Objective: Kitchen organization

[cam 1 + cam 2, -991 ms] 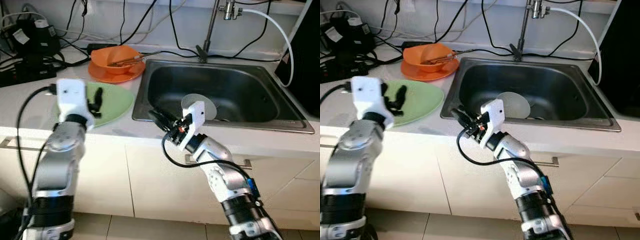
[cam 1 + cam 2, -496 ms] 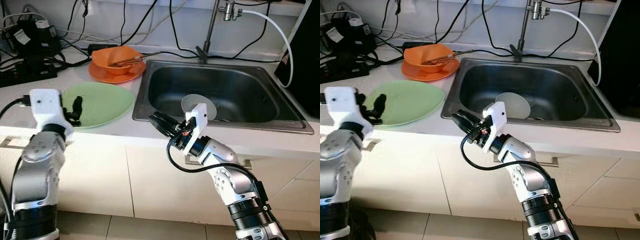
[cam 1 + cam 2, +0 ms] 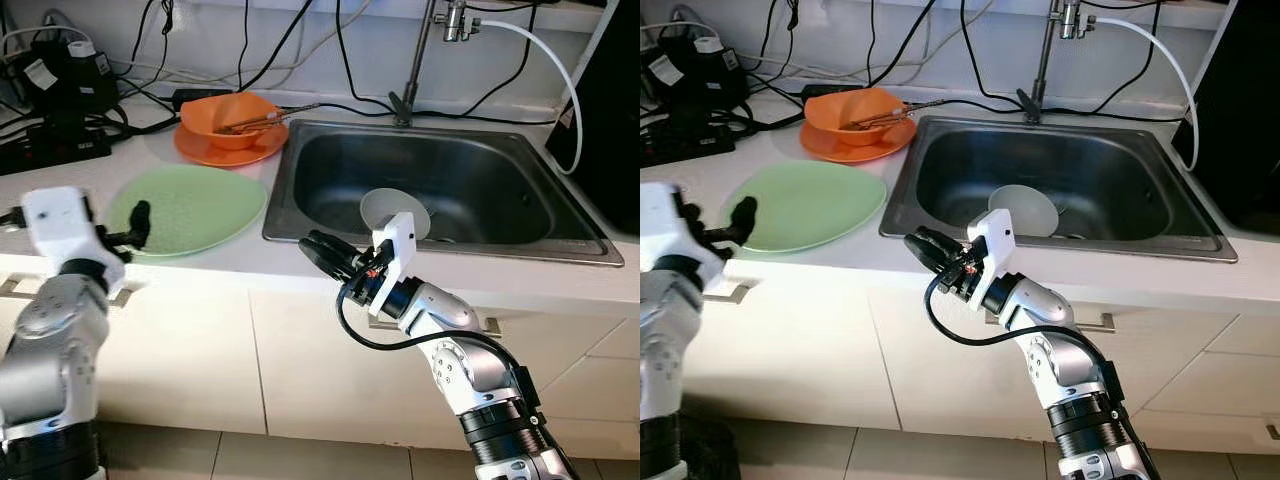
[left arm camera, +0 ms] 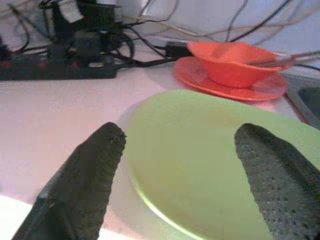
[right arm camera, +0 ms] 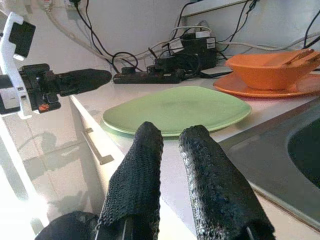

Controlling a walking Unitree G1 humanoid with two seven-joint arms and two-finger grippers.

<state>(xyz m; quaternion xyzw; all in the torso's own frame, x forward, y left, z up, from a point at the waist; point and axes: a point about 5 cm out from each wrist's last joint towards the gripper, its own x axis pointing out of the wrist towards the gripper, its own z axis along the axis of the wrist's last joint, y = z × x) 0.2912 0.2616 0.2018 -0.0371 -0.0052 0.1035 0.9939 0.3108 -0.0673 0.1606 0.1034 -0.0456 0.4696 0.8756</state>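
A pale green plate lies on the white counter, left of the sink. My left gripper hovers at the counter's front edge, just off the plate's left rim. It is open, and the left wrist view shows its fingers spread wide with the green plate beyond them. My right gripper hangs in front of the sink's near left corner, pointing left toward the plate. Its two fingers lie close together with nothing between them.
An orange bowl with utensils sits on an orange plate behind the green one. The steel sink holds a small grey dish. A power strip and cables crowd the back left. A black appliance stands at the right.
My left gripper has drawn back from above the green plate to its left rim at the counter's edge. The right gripper has stayed by the sink's near corner.
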